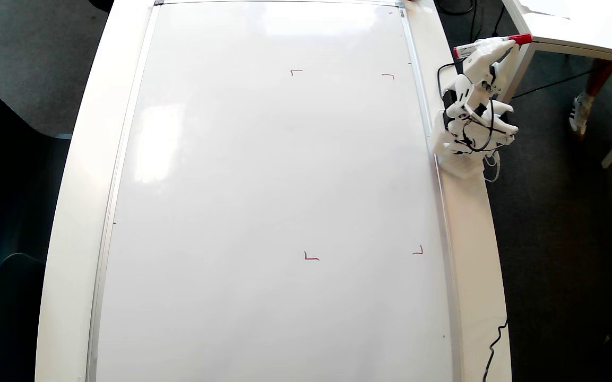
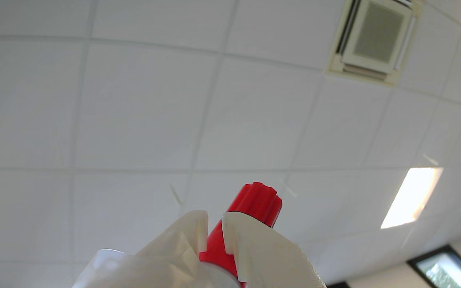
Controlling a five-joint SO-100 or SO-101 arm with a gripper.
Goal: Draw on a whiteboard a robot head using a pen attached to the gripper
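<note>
Overhead view: the whiteboard lies flat on a white table and fills most of the tabletop. Its glossy surface carries only four small red corner marks, set out as a rectangle in the right half of the board. No outline or squares of the robot head appear inside that rectangle.

The pen is well apart from the board, off its upper right corner in this view. It lies roughly level, red cap end to the right and the other end of its white barrel to the left. The gripper is closed on the pen, with the barrel clamped between the two white fingers.

Wrist view: the gripper enters from the bottom edge, and its two white fingers press on either side of the pen. The red cap end projects beyond the fingertips. The camera faces a white tiled ceiling with an air vent at upper right and a lit ceiling panel at lower right.

Overhead view: the arm is folded compactly over its base on the table's right edge, just beside the silver board frame. Black cables loop around its joints. A second white table occupies the upper right corner, over dark floor.
</note>
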